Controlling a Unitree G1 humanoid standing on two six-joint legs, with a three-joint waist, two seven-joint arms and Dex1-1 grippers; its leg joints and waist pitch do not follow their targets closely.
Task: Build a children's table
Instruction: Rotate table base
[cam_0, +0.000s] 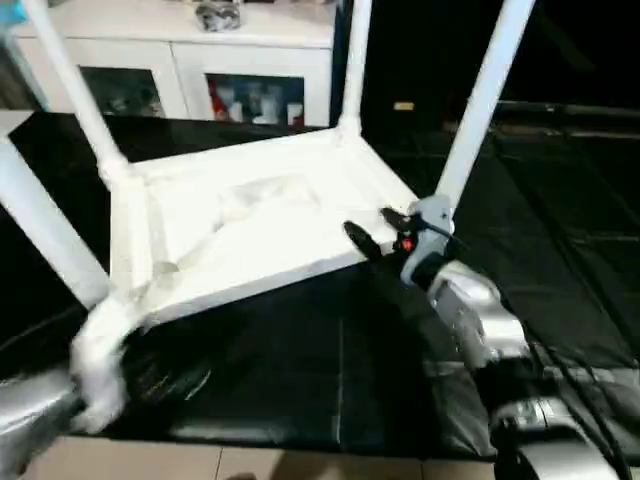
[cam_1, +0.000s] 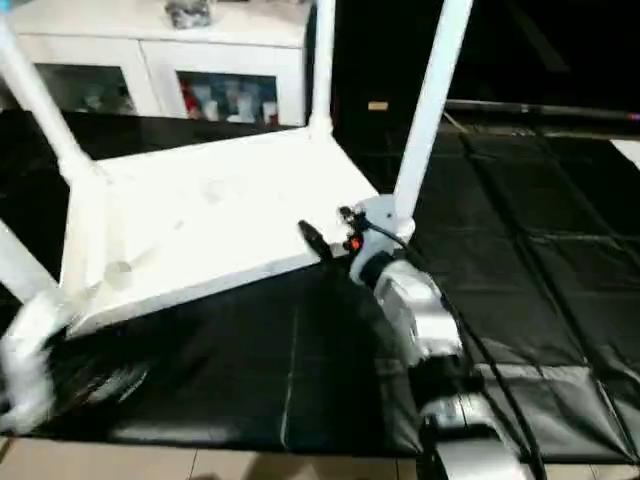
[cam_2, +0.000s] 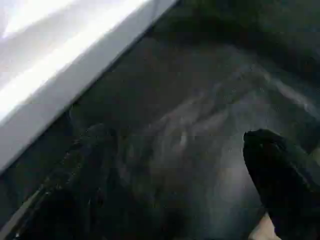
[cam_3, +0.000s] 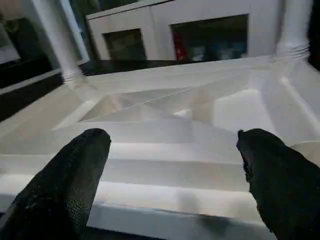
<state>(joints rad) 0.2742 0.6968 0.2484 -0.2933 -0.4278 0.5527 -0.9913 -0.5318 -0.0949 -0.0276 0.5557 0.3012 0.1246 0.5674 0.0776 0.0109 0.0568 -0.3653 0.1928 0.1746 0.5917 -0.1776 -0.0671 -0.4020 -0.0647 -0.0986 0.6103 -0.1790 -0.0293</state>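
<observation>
The children's table lies upside down on a black mat, its ribbed underside facing up. White legs stand in its corner sockets: one at the right near corner, one at the back, one at the back left and one at the near left. My right gripper is open at the table's front edge, close to the right near leg, with the rim between its spread fingers. My left gripper is open over the mat beside the table's near left edge, holding nothing.
A white glass-door cabinet stands behind the table with a dark object on top. The black mat reaches far right and toward me. Tan floor runs along the near edge.
</observation>
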